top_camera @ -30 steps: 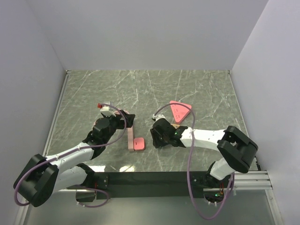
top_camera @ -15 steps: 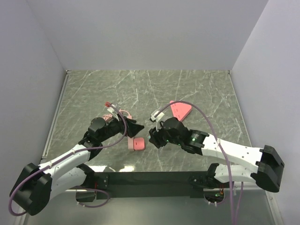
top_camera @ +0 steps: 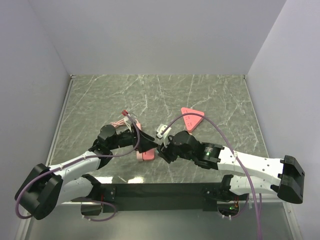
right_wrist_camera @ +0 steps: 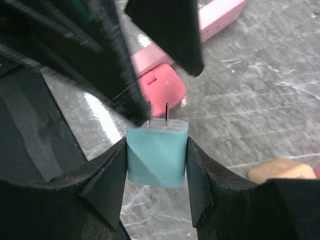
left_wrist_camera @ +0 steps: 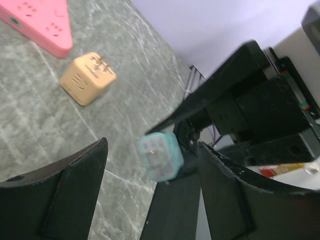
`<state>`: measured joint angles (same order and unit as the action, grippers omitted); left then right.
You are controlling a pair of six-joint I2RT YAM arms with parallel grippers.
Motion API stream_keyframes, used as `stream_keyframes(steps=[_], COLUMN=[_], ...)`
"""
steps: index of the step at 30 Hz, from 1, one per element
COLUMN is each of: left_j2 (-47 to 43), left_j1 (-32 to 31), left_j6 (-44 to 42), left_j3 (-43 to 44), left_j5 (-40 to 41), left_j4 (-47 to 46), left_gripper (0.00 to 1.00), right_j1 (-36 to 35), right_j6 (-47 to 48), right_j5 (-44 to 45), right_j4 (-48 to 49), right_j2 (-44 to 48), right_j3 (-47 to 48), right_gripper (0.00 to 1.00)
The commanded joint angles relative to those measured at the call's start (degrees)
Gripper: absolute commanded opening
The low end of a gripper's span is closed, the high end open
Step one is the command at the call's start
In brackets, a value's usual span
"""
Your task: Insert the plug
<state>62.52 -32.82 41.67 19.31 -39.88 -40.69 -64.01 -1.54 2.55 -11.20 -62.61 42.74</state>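
A teal plug [right_wrist_camera: 157,155] with two metal prongs pointing away is clamped between the fingers of my right gripper [right_wrist_camera: 156,147], which is shut on it above the table. My left gripper [left_wrist_camera: 151,147] faces it with jaws open, one finger on each side of the plug [left_wrist_camera: 161,156] and a gap on both sides. In the top view the two grippers meet tip to tip, left [top_camera: 146,143] and right [top_camera: 162,147]; the plug itself is hidden there. A pink triangular power strip [top_camera: 192,119] [left_wrist_camera: 40,22] lies on the table behind them.
A small red-pink plug [top_camera: 148,155] [right_wrist_camera: 160,90] lies on the green marble table [top_camera: 215,100] just under the grippers, beside a long pink strip [right_wrist_camera: 220,15]. A tan cube adapter [left_wrist_camera: 87,78] [right_wrist_camera: 280,170] sits near the triangular strip. White walls enclose the table on three sides.
My left gripper has swung right toward the right gripper and its jaws have narrowed somewhat. The right arm has lifted the teal plug up to meet it.
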Motion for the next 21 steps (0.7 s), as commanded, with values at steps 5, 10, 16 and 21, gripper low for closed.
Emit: stream_keyframes(steps=[5, 10, 16, 21], left_j2=[-0.38, 1.54, 6.03, 8.22], left_j1=[-2.25, -3.48, -4.53, -4.97], left_j6=[-1.85, -2.21, -1.24, -0.45], left_j3=[1.61, 2.22, 3.71, 4.42], left_j5=[-2.83, -2.75, -3.1, -3.1], left_j4=[1.84, 1.75, -0.97, -2.82], left_gripper=[0.74, 0.74, 0.73, 0.65], right_j1=[-0.59, -0.85, -1.91, -2.7], right_j6=[3.56, 4.26, 4.7, 4.7], right_j5=[4.13, 4.58, 3.7, 2.55], right_j4=[1.62, 2.15, 3.38, 4.61], right_j2=[0.38, 0.47, 0.47, 1.61], right_j3=[1.64, 1.64, 1.56, 1.12], right_gripper=[0.04, 0.03, 0.03, 0.02])
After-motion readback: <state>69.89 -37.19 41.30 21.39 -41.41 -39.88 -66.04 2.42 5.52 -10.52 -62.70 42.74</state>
